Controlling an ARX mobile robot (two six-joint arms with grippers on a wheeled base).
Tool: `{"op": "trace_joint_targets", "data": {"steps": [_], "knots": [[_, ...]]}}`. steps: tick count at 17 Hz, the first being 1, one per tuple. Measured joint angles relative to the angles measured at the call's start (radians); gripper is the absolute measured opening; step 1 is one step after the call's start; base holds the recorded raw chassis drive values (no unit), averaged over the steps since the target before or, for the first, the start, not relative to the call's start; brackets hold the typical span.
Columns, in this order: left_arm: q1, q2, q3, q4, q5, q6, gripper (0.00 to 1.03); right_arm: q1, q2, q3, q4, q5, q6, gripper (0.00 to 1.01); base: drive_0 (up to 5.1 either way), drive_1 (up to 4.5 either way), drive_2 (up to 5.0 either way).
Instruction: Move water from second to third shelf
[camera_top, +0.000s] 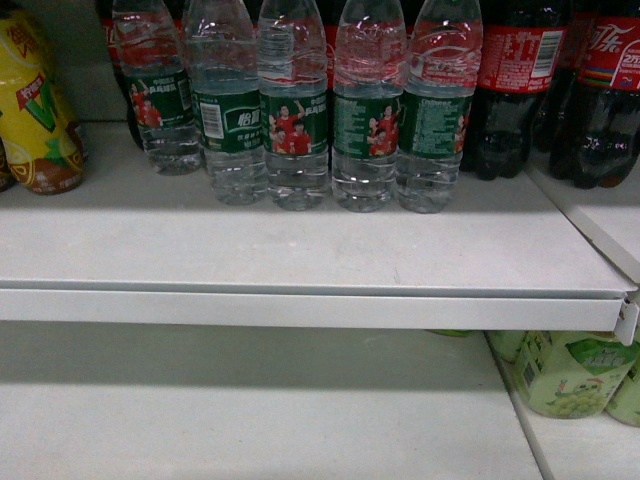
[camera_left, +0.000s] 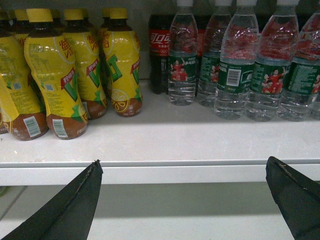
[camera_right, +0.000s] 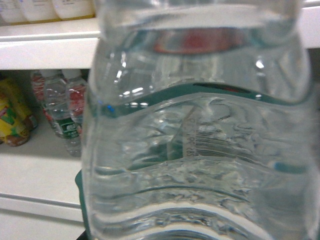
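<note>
Several water bottles (camera_top: 295, 110) with green labels stand in a row on the white shelf (camera_top: 300, 250); the left wrist view shows them too (camera_left: 232, 70). One more water bottle (camera_right: 200, 150) fills the right wrist view, right against the camera and hanging in front of the shelves. It hides my right gripper's fingers, which appear shut on it. My left gripper (camera_left: 184, 162) is open, its black fingers spread wide in front of the shelf's front edge (camera_left: 175, 172), with nothing between them. Neither gripper shows in the head view.
Yellow tea bottles (camera_left: 55, 75) stand left of the water and dark cola bottles (camera_top: 515, 90) to its right. The lower shelf (camera_top: 250, 410) has green drink packs (camera_top: 570, 375) at its right. In the right wrist view, another shelf edge (camera_right: 45, 50) runs above.
</note>
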Motion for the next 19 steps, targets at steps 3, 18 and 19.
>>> {"op": "trace_joint_targets", "data": {"steps": [3, 18, 19], "knots": [[0.0, 0.0, 0.0, 0.0, 0.0, 0.0, 0.98, 0.029, -0.033, 0.0, -0.019, -0.013, 0.004, 0.43, 0.0, 0.0, 0.0], [0.0, 0.0, 0.0, -0.001, -0.001, 0.0, 0.98, 0.027, -0.056, -0.002, -0.028, -0.021, 0.021, 0.43, 0.0, 0.0, 0.0], [0.0, 0.0, 0.0, -0.001, 0.0, 0.0, 0.98, 0.027, -0.056, -0.002, -0.026, -0.021, 0.022, 0.43, 0.0, 0.0, 0.0]]}}
